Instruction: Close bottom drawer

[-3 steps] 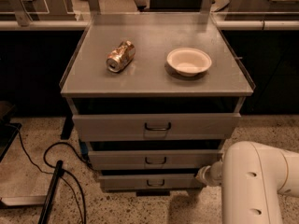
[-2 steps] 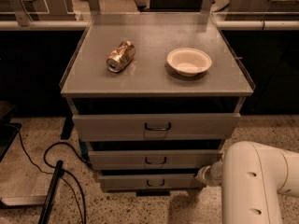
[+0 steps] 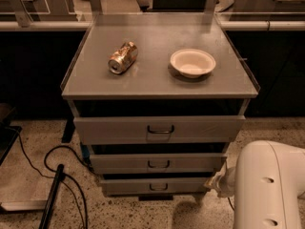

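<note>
The bottom drawer (image 3: 155, 186) is the lowest of three grey drawer fronts in the cabinet, with a small dark bail handle (image 3: 158, 187). Its front stands a little forward, with a dark gap above it. My white arm (image 3: 267, 185) fills the lower right corner. My gripper (image 3: 215, 184) reaches down beside the right end of the bottom drawer, mostly hidden by the arm.
A crushed can (image 3: 123, 57) and a white bowl (image 3: 192, 62) lie on the cabinet top (image 3: 157, 85). The top drawer (image 3: 159, 129) and middle drawer (image 3: 158, 163) also stand out a little. Black cables (image 3: 62, 175) run over the speckled floor on the left.
</note>
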You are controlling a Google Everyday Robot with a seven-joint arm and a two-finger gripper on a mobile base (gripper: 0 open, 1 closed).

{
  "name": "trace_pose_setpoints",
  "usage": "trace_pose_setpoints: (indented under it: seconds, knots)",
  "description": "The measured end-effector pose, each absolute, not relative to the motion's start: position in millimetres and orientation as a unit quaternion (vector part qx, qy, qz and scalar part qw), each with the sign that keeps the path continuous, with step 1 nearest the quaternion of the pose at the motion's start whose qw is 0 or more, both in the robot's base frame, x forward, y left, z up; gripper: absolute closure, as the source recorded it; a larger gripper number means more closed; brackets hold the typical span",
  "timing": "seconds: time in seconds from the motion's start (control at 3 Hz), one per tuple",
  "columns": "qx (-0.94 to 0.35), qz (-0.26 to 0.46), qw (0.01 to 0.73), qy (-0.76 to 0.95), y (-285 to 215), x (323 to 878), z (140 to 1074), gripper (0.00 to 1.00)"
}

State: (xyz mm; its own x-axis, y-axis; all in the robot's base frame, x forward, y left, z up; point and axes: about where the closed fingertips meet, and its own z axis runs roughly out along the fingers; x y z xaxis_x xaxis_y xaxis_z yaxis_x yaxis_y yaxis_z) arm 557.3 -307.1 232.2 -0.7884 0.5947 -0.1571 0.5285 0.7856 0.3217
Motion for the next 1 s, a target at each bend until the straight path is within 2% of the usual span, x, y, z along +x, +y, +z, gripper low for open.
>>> trace_pose_setpoints:
  seconds: [0.33,1.0]
  knots:
    - [0.300,0.129,0.118,0.938,-305.9,547.4,231.3,0.00]
    - [0.300,0.123,0.118,0.939,-310.4,542.9,229.9,0.00]
